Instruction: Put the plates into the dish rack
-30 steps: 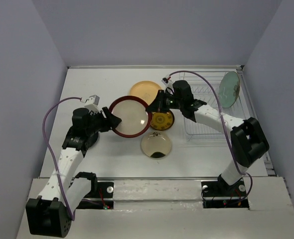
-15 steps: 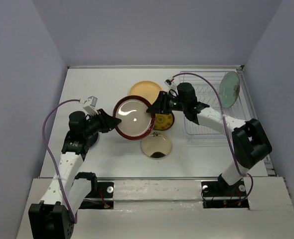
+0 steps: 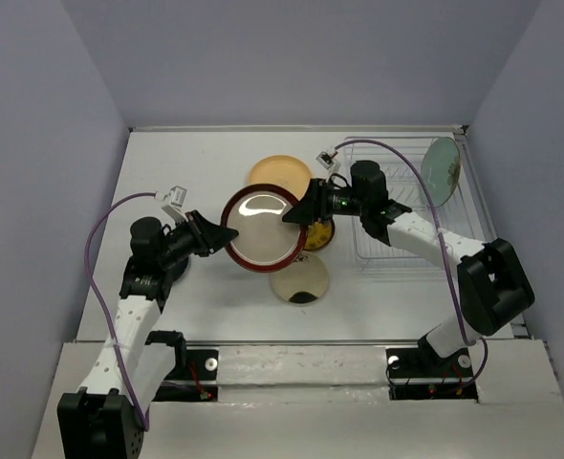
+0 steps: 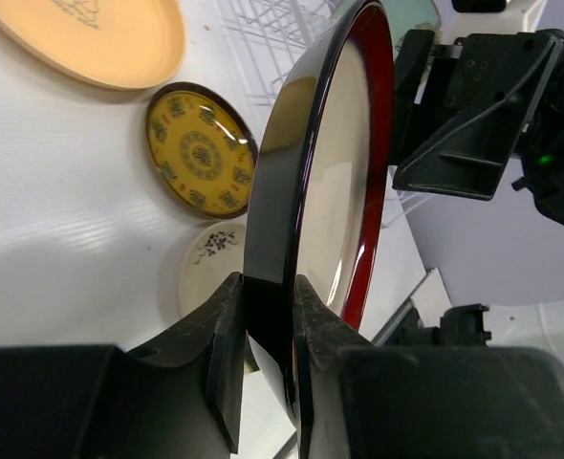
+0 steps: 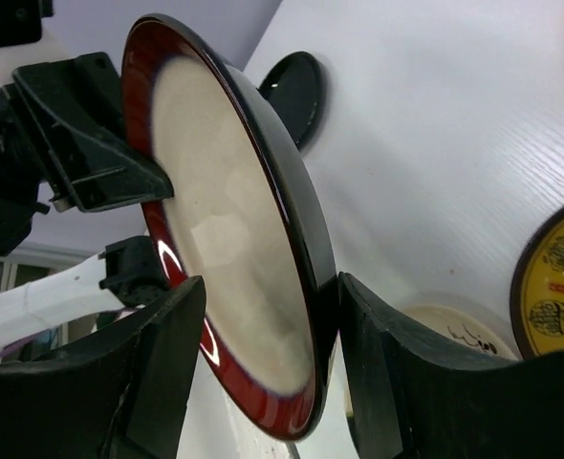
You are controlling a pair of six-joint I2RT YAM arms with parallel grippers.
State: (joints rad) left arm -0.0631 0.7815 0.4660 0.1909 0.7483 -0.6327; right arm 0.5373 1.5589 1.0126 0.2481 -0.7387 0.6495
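One plate of six racked, a second in the air between my two arms.
The pale green round plate with a flower [image 3: 442,170] stands on edge at the far right corner of the clear wire dish rack [image 3: 382,251]. The red-rimmed beige round plate [image 3: 263,229] hangs roughly flat above the white table [image 3: 167,172], left of the rack. My left fingers [image 4: 220,354] are clamped on its rim; my right fingers [image 5: 162,373] are spread apart, straddling the opposite rim without pinching. Looks like a handover, direction unclear. Left to rack: this one, plus the plain orange-yellow round plate [image 3: 280,172], small dark brown-and-gold patterned plate [image 4: 203,150], cream plate with a dark spot [image 3: 299,282] and small black plate, all flat on the table.
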